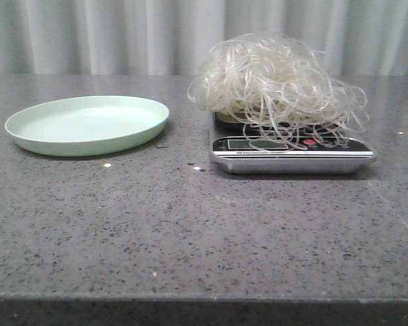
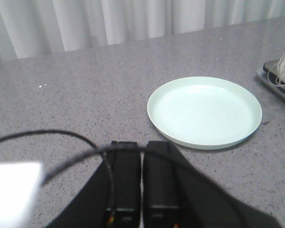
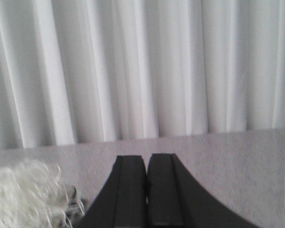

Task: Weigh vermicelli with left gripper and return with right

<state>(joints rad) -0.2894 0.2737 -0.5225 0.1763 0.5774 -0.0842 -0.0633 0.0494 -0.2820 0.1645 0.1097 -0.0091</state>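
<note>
Scale (image 1: 292,155) bears vermicelli (image 1: 275,81) in front view; wrist views show closed jaws.

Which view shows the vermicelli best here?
Front view: the whole vermicelli heap shows, piled on the scale, strands draping over its display. Right wrist catches only a blurred clump in a corner; left wrist only a few strands at the frame edge.

The fluffy mass of thin glassy vermicelli strands (image 1: 277,81) is translucent whitish; the round shallow plate (image 1: 87,124) is plain pale green; the flat kitchen scale (image 1: 292,153) is silver with a black panel and a red button; the stone table top (image 1: 190,231) is grey, finely speckled; the pleated curtain (image 1: 122,34) is white
</note>
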